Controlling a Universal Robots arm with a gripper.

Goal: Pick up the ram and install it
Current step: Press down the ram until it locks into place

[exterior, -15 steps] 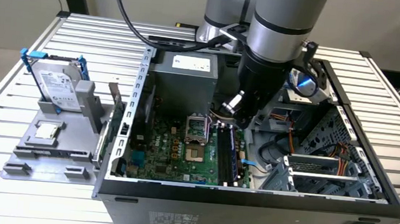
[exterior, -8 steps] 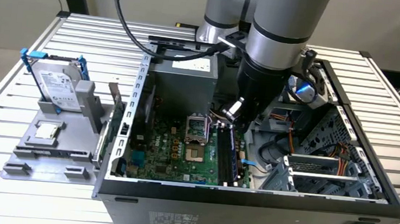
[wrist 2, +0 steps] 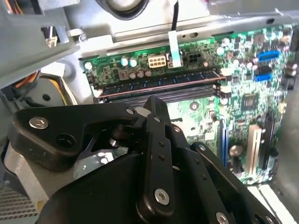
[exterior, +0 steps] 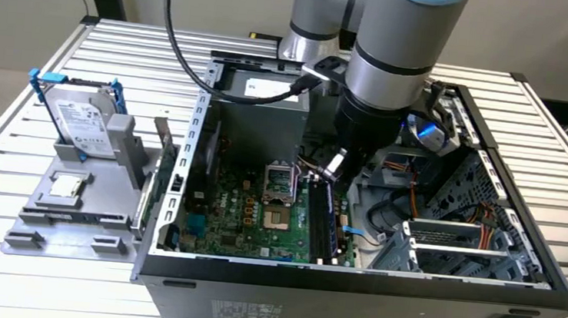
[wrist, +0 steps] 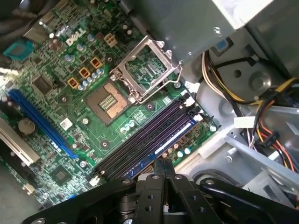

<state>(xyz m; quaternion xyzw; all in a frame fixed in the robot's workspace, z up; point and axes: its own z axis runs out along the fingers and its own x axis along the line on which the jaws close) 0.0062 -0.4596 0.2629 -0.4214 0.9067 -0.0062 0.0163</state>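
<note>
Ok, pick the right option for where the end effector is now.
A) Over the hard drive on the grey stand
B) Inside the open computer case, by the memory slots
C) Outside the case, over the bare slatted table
B: the arm reaches down into the open computer case, and the first wrist view shows the end effector close over the memory slots; the hard drive stands outside the case.

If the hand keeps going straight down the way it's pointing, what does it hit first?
Most likely the row of long memory slots on the green motherboard. In both wrist views the hand points at them, beside the open processor socket. How much gap remains is hard to judge.
</note>
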